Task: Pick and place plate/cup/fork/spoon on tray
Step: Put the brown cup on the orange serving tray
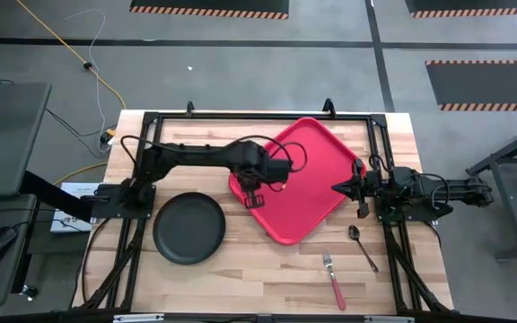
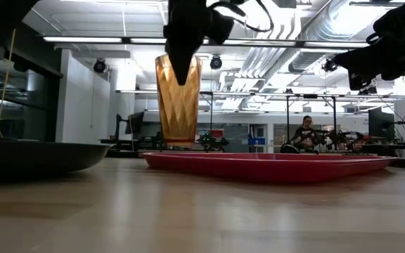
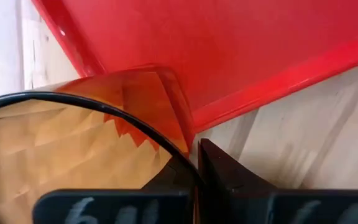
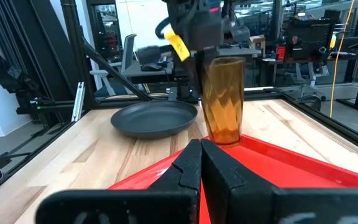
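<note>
Five task things were in sight, and they are taken here from the widest to the slimmest. The red tray [image 1: 308, 193] lay turned cornerwise in the middle of the wooden table [image 1: 240, 278]; it looked stiff and light, and it needed no grasp because it was the goal.

The dark plate [image 1: 189, 229] rested on the bare wood just beside the tray's left corner. It seemed rigid and perhaps the heaviest piece, with a matte surface that should not slip much. Its raised rim was the only place for a two-finger hold.

The amber cup [image 2: 178, 100] hung upright over the tray's near-left edge, with its base clear above the tray's rim. The left gripper [image 1: 255, 195] was clenched on its rim, one finger inside the wall and one outside. The thin plastic was probably light, smooth and a little flexible, so a gentle pinch at the rim appeared to be correct.

The fork [image 1: 332, 279] with the red handle lay on the wood in front of the tray, and the slim spoon [image 1: 362, 246] lay just beside it, apart from it. Both were flat, hard and low, likely to slide; the middle of each handle looked best.

The right gripper [image 1: 363, 190] hovered at the tray's right corner with its fingers pressed together and nothing between them.
</note>
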`<state>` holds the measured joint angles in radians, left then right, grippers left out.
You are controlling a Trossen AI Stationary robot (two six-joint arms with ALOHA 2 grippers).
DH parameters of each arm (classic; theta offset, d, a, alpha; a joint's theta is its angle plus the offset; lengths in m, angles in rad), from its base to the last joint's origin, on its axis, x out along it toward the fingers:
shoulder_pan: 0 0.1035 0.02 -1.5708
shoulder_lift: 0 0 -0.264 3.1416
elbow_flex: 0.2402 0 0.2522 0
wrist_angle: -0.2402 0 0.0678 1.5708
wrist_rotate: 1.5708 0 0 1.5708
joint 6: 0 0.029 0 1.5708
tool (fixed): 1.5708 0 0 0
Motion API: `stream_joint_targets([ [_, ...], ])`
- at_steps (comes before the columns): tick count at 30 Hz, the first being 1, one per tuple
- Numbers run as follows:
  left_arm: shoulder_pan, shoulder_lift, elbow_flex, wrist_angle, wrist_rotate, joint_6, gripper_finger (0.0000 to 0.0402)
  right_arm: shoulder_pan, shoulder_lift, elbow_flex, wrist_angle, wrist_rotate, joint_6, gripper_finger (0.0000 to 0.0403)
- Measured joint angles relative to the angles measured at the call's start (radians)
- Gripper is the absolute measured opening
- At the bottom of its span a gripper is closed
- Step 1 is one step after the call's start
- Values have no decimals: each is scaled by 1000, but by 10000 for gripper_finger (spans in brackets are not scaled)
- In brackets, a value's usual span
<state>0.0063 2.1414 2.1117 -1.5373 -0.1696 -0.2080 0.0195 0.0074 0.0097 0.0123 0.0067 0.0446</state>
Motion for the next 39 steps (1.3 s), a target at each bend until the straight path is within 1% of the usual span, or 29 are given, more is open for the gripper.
stream_joint_targets([
  [3, 5, 19, 0, 14, -11, 35, 1, 0, 0, 0, 0, 0, 0, 0],
  [8, 22, 39, 0, 22, -18, 38, 2, 0, 0, 0, 0, 0, 0, 0],
  [13, 37, 43, 0, 27, -16, 75, 6, 0, 0, 0, 0, 0, 0, 0],
  [20, 53, 43, 0, 39, 30, 94, 8, 0, 0, 0, 0, 0, 0, 0],
  [27, 53, 43, 0, 48, 31, 120, 12, 0, 0, 0, 0, 0, 0, 0],
  [32, 53, 43, 0, 48, 48, 135, 44, 0, 0, 0, 0, 0, 0, 0],
  [39, 54, 37, -1, 47, 91, 134, 114, 0, 0, 0, 0, 0, 0, 0],
])
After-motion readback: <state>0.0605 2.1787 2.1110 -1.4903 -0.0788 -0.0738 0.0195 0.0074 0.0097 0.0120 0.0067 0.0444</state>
